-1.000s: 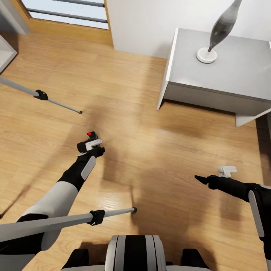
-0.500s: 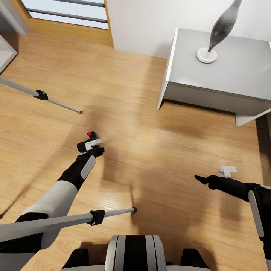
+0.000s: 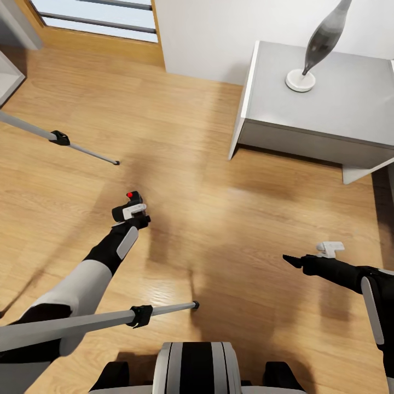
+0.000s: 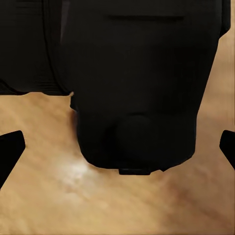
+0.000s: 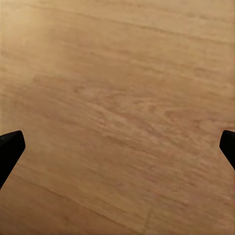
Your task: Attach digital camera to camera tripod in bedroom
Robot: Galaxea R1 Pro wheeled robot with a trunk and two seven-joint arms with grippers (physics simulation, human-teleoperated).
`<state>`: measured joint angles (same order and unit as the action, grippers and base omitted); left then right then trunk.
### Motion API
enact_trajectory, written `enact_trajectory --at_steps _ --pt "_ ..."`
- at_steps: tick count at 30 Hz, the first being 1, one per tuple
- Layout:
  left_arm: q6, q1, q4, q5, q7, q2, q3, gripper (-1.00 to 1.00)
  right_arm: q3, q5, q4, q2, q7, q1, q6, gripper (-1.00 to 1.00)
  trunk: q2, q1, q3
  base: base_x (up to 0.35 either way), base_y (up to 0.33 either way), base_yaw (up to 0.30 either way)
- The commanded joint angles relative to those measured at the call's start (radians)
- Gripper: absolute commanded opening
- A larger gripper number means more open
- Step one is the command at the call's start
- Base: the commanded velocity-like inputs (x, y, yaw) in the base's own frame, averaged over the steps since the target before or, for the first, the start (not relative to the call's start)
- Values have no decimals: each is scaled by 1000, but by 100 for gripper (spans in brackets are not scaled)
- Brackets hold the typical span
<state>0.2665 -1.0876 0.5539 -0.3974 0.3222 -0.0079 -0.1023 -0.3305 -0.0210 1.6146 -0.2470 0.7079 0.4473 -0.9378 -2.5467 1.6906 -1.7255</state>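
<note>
Virtually nothing has shifted: left gripper [image 3: 133,209] stays clenched on the digital camera [image 3: 133,197]; right gripper [image 3: 289,260] spread, empty. Camera tripod [image 3: 139,316] mounting remains pending.

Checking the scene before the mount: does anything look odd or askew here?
Nothing stands out. The left gripper holds the camera above the wood floor, between two tripod legs. The lamp stands upright on the nightstand.
</note>
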Motion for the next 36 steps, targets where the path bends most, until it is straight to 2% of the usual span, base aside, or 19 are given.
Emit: enact_trajectory --at_steps 1,19,20,36 --pt "0 -2 -3 -10 9 1 -6 100 -1 -3 1 0 5 1 -6 100 0 0 -1 0 0 0" --pt "-11 -12 -21 -12 9 5 -7 100 -1 -2 1 0 5 1 -6 100 0 0 -1 0 0 0" --pt "-11 -12 -21 -11 9 5 -7 -100 -1 -2 1 -1 5 1 -6 100 0 0 -1 0 0 0" --pt "-12 -12 -23 -11 9 4 -8 -100 -2 -3 1 -1 5 1 -6 100 0 0 -1 0 0 0"
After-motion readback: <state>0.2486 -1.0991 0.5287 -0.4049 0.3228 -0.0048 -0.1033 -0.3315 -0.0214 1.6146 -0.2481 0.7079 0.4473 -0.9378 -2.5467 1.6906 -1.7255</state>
